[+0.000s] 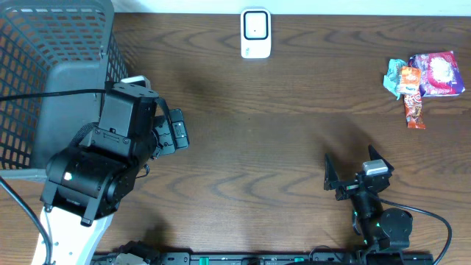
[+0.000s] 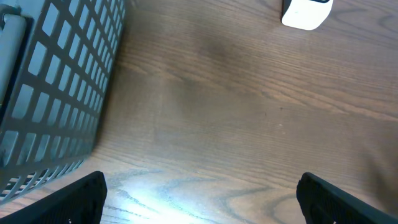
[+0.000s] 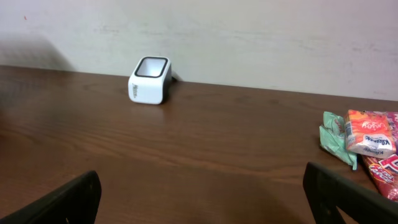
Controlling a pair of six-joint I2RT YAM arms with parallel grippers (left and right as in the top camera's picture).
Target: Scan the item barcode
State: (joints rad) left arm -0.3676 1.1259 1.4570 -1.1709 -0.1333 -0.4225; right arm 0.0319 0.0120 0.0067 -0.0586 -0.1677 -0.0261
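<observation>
A: Hands, near side first?
B: Right hand (image 1: 355, 168) sits low at the near right edge of the counter (image 1: 280, 147). Fingers are spread wide and it holds nothing. Left hand (image 1: 179, 131) is further in on the left side, also spread wide and holding nothing, facing the wood below it.
A: Confirmed from the wrist cams?
B: Yes. In the left wrist view the fingers (image 2: 81, 199) sit at the bottom corners with only wood grain between them. The right wrist view shows the same layout.
A: Basket?
B: Grey mesh basket (image 1: 44, 37) in the far left corner, its wall just beside the left hand. From overhead the left arm overlaps its near end. Can't tell if they touch.
A: Item?
B: Snack packets (image 1: 423, 77) in a small heap at the far right of the counter, well apart from both hands. Pink one is on the right, orange and green ones on the left, and a red one sticks out toward the near side. They lie flat and touch each other. Can't make out a barcode in any view.
A: Scanner?
B: Scanner (image 1: 255, 33) is a small white box at the far edge of the counter, roughly centre, well left of the packets. The right wrist view shows it upright with a pale, dark-rimmed window on top, close to the wall (image 3: 249, 37).
</observation>
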